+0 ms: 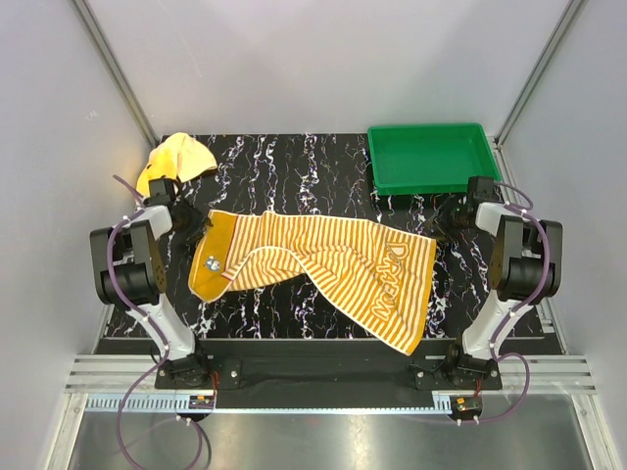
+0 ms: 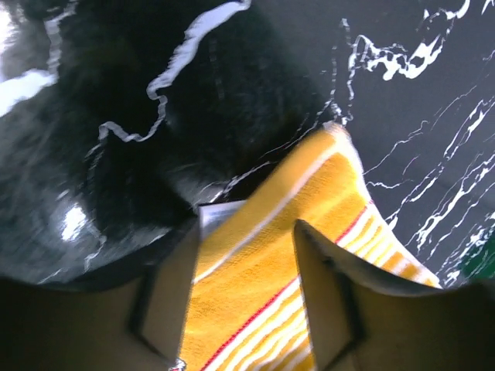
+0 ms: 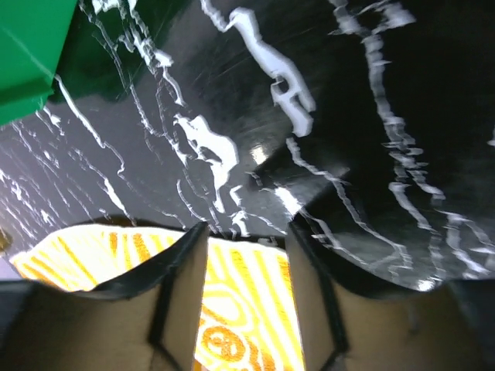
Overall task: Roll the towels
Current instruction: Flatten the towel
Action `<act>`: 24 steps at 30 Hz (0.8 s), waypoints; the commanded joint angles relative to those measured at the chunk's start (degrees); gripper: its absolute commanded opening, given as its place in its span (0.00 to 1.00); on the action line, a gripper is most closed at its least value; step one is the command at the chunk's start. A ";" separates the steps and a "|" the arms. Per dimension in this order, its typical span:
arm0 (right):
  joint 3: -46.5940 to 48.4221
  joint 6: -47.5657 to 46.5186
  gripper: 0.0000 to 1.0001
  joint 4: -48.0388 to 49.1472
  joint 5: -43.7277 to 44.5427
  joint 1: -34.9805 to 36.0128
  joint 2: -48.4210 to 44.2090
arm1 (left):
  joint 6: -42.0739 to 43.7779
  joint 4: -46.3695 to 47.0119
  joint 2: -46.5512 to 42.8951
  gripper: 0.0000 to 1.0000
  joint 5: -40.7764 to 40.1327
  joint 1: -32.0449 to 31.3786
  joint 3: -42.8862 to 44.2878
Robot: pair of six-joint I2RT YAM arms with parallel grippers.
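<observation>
Where striped towel [image 1: 323,264] ends, left gripper [image 2: 249,218] and right gripper [image 3: 246,224] straddle cloth, fingers spread, not pinching.

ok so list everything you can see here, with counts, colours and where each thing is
striped towel: one, orange and cream with lettering at its right end, spread crumpled across the middle of the table
yellow towel: one, plain yellow, bunched at the far left corner
tray: one, green, far right corner, nothing in it
table: one, black with white marbling
left gripper: one, dark, jaws apart over the striped towel's left corner
right gripper: one, dark, jaws apart at the towel's lettered end
arms: two, black and white, at the near edge, left and right
</observation>
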 commanded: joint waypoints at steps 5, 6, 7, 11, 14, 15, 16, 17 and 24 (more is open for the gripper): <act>-0.13 -2.30 0.32 -0.93 0.18 1.10 3.51 | 0.94 0.89 3.04 0.16 0.68 -0.60 1.56; -0.13 -2.47 0.30 -0.85 0.26 1.10 3.51 | 0.94 0.89 3.04 0.13 0.68 -0.51 1.65; -0.04 -2.47 0.25 -0.85 0.26 1.10 3.60 | 1.11 0.89 3.04 0.08 0.59 -0.60 1.73; 0.92 -3.61 0.29 -4.08 2.97 1.10 2.64 | 1.20 0.19 2.60 0.00 0.33 -0.51 2.35; 1.19 -4.32 0.59 -7.24 9.28 1.10 -0.61 | 1.03 -0.43 1.72 0.00 -0.72 -0.51 2.61; 1.02 -4.58 0.66 -7.87 10.80 1.01 -2.53 | 0.85 -0.43 1.02 0.00 -1.42 -0.51 2.53; 0.93 -4.49 0.72 -8.57 12.20 1.01 -3.42 | 0.76 -0.43 0.67 0.00 -1.52 -0.42 2.53; 0.32 -4.58 0.77 -9.36 14.83 1.01 -4.48 | 0.59 -0.34 0.49 0.00 -1.61 -0.51 2.53; -1.88 -4.67 0.80 -11.92 17.85 1.01 -7.74 | -0.55 0.62 -1.18 0.00 -1.70 -0.25 1.30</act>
